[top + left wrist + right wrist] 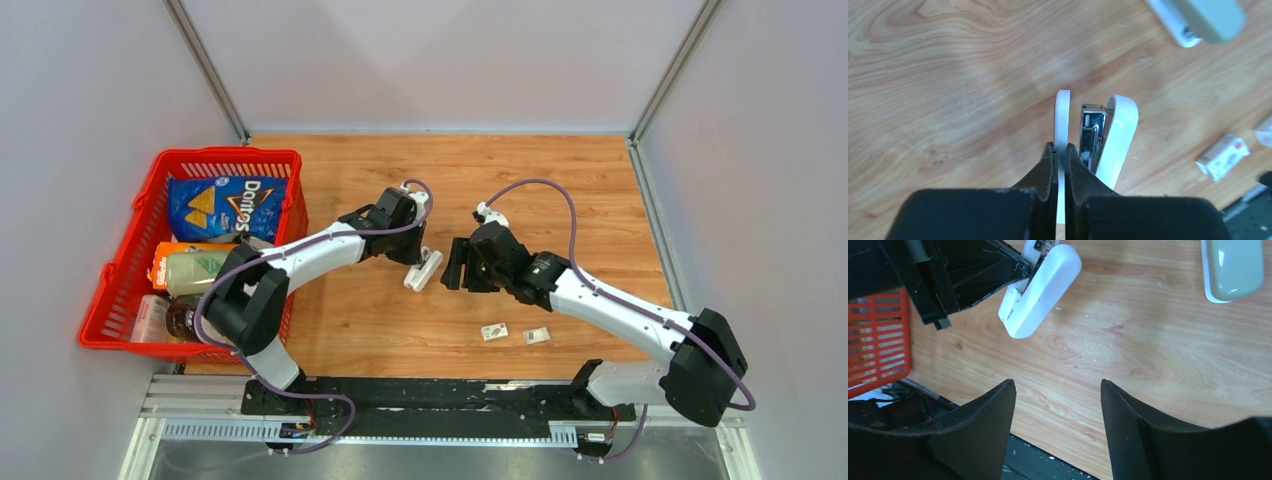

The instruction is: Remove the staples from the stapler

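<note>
A white stapler (424,270) hangs open just above the wooden table, at its middle. My left gripper (415,256) is shut on one thin white arm of it (1062,115), pinched between the black fingertips (1050,160). The shiny metal magazine (1093,135) and the other curved white arm (1120,130) stand beside that arm. I cannot make out the staples in the magazine. My right gripper (1058,385) is open with nothing between its fingers, a short way right of the stapler (1040,290) and apart from it.
A red basket (125,265) with a Doritos bag (228,205) and other groceries stands at the left. Two small whitish packets (494,332) (537,336) lie near the front edge. A grey-green object with a white base (1233,267) lies on the wood by the right gripper.
</note>
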`<state>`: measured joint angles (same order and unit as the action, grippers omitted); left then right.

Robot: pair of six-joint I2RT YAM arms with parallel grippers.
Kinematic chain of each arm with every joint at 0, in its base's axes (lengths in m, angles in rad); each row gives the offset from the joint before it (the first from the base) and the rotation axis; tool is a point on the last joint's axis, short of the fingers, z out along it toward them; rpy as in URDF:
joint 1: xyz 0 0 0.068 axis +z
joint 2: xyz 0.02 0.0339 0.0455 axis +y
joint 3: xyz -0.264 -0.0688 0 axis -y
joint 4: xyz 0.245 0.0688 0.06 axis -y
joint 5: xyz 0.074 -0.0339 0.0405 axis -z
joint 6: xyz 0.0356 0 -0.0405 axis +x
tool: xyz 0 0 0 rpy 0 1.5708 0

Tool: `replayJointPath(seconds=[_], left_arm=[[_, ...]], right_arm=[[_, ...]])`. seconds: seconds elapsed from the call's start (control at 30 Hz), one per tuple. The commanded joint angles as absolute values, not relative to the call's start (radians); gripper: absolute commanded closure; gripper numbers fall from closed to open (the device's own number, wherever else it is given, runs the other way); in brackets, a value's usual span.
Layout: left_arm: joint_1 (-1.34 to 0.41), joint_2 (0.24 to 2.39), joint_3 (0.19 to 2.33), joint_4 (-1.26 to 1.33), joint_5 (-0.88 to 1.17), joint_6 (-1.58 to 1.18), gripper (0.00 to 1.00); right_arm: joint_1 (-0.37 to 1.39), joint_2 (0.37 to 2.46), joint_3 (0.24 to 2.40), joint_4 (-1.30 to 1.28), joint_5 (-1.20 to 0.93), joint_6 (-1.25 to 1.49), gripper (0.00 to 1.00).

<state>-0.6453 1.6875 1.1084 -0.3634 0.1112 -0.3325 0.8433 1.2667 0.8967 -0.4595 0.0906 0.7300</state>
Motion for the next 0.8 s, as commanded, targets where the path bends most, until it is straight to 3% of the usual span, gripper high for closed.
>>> replayJointPath(seconds=[0.0, 0.53, 0.77], left_arm=[[-0.643, 1.563, 1.071, -0.221, 0.212, -0.428, 1.00], [-0.643, 1.444, 0.953, -0.049, 0.394, -0.615, 1.00], [-0.643, 1.407, 0.917, -0.026, 0.417, -0.650, 1.00]], right_arm=[[0.848, 1.221, 0.933, -0.433, 0.060, 0.807, 0.34], [0.848, 1.235, 0.945, -0.400, 0.100, 0.833, 0.30], [0.848, 1.241, 0.936, -0.362, 0.135, 0.850, 0.34]])
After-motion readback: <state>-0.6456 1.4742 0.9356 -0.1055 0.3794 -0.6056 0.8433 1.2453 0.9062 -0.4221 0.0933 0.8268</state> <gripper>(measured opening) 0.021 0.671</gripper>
